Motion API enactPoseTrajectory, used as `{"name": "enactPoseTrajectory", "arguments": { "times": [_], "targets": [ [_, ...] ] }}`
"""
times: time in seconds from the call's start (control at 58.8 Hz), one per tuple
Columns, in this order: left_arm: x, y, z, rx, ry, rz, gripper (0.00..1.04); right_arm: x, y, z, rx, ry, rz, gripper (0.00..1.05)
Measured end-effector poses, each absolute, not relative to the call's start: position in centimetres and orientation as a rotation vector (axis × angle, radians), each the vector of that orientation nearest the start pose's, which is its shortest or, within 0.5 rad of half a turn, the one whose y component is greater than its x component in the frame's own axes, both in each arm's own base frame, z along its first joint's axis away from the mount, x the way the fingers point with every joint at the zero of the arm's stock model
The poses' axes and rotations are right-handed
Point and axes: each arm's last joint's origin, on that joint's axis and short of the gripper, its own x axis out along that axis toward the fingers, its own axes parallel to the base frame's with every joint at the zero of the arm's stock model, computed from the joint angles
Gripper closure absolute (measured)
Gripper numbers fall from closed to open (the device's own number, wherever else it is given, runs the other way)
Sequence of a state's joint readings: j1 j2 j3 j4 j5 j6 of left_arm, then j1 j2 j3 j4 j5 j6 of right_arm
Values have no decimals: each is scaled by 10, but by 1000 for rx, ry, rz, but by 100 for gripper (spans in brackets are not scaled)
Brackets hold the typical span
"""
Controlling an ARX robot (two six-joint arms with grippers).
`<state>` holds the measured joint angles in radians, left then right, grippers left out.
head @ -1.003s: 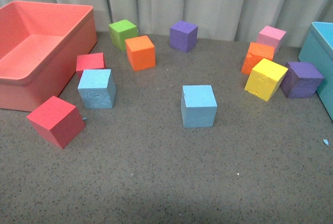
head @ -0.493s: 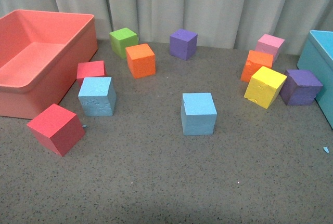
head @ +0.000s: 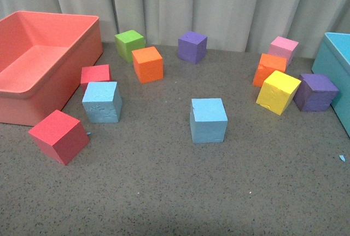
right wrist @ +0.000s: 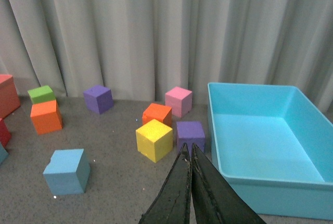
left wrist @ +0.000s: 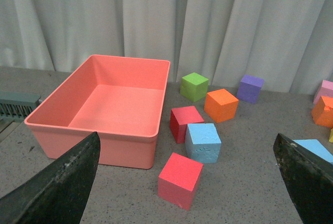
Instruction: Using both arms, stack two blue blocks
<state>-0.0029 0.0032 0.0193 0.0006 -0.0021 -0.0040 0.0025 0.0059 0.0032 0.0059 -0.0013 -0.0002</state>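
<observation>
Two sky-blue blocks lie apart on the grey table. One blue block (head: 209, 119) sits mid-table and shows in the right wrist view (right wrist: 66, 171) and at the left wrist view's edge (left wrist: 315, 148). The other blue block (head: 101, 102) sits to the left beside a red cube and shows in the left wrist view (left wrist: 203, 142). No gripper shows in the front view. My left gripper (left wrist: 187, 182) is open and empty, well short of the blocks. My right gripper (right wrist: 188, 154) is shut and empty, near the teal bin.
A salmon bin (head: 33, 91) stands at the left, a teal bin (head: 334, 63) at the right. Red cubes (head: 59, 136), a green (head: 129, 45), orange (head: 147, 64), purple (head: 192, 47), pink (head: 284, 49), yellow (head: 278, 91) and further orange and purple cubes lie around. A curtain hangs behind.
The front view has shifted a little, so everything sits slightly lower in the picture than two seconds ago. No block has moved relative to the others.
</observation>
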Motion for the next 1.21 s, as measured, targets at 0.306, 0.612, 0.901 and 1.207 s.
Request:
{"name": "enactPoseTrajectory", "arguments": {
  "times": [0.306,0.612,0.901,1.207],
  "targets": [
    [97,0,170,-4,-17,-1,7,98,0,164,-1,0,3,75],
    [97,0,169,-18,26,19,7,98,0,164,-1,0,3,20],
    [178,-19,192,-108,390,-54,7,98,0,164,0,0,4,9],
    [310,-72,158,-29,721,-80,7,98,0,164,0,0,4,9]
  ]
}}
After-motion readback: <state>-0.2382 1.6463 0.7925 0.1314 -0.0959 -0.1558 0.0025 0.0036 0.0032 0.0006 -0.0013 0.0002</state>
